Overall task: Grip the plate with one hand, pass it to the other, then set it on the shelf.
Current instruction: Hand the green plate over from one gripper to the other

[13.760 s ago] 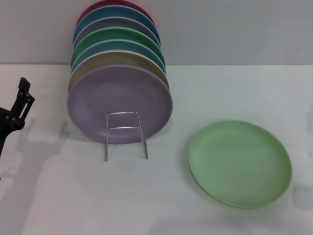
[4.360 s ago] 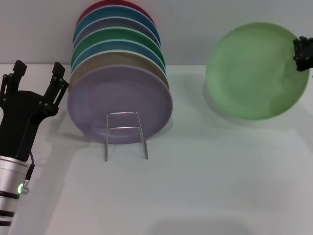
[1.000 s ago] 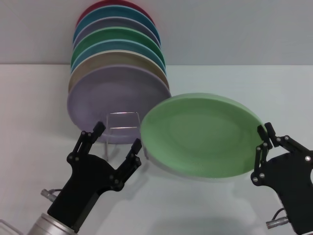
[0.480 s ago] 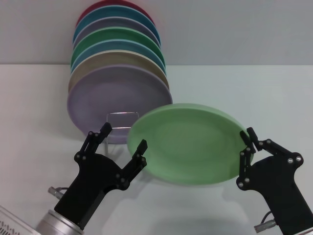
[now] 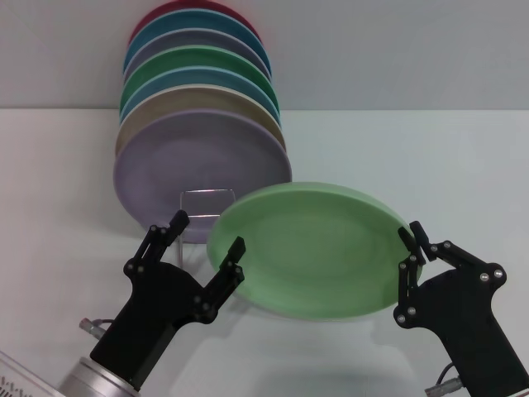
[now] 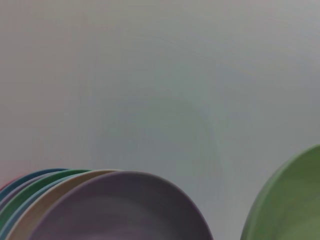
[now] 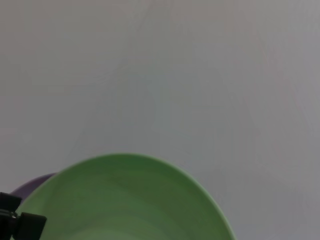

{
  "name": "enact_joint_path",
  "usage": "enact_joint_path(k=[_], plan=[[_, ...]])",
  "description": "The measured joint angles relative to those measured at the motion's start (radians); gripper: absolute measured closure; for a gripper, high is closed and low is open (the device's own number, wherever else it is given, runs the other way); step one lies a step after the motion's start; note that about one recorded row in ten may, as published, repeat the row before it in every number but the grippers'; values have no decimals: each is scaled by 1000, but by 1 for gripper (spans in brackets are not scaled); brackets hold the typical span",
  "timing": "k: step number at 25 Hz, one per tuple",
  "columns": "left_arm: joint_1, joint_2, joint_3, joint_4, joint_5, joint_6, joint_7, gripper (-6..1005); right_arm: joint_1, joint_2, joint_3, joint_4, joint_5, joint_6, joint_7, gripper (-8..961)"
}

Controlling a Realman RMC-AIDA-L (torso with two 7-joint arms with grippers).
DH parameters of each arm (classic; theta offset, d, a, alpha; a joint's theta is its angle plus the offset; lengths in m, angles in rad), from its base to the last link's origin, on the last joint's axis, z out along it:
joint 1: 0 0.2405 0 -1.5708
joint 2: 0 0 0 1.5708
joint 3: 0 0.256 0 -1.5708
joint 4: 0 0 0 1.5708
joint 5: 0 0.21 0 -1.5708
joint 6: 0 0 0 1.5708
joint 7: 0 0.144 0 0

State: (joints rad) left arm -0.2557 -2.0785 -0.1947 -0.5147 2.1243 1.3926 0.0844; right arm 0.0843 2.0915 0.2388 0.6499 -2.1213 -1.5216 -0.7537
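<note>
your left gripper [image 5: 203,236] sat low at the left with its fingers spread apart, one fingertip [image 5: 236,248] right at the near-left rim of the light green plate [image 5: 310,248]. behind it the wire rack [image 5: 207,217] carried a row of upright plates, the lavender plate [image 5: 198,165] at the front. the green plate was held tilted above the white table [image 5: 397,157], your right gripper [image 5: 411,241] clamped on its right rim.

The pale green plate [image 5: 318,248] looks smooth and matt, like plastic, between the matt black jaws. The plate rack [image 5: 198,203] beyond them is thin, shiny metal wire.
</note>
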Motion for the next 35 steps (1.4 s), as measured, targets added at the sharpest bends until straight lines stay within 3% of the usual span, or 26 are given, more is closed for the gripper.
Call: enact_joint_path(k=[4,8,19,24,35], plan=[[1,0,0,3,0,-1,0,216,-1,-1,-1,0,0,0,-1,931],[2,0,2,5,0,-1,0,436,-4,-2,-1,1,0,0,-2,932],[-8,0,0,6,3,-13,0,672,-4,-2,-2,1,0,1,-18,932],[-11,0,0,5,4,-21,0,674,-3,-2,-6,1,0,1,-21,932],[-13,0,0,5,7,-24,0,783,-4,-2,-11,0,0,1,-21,932]])
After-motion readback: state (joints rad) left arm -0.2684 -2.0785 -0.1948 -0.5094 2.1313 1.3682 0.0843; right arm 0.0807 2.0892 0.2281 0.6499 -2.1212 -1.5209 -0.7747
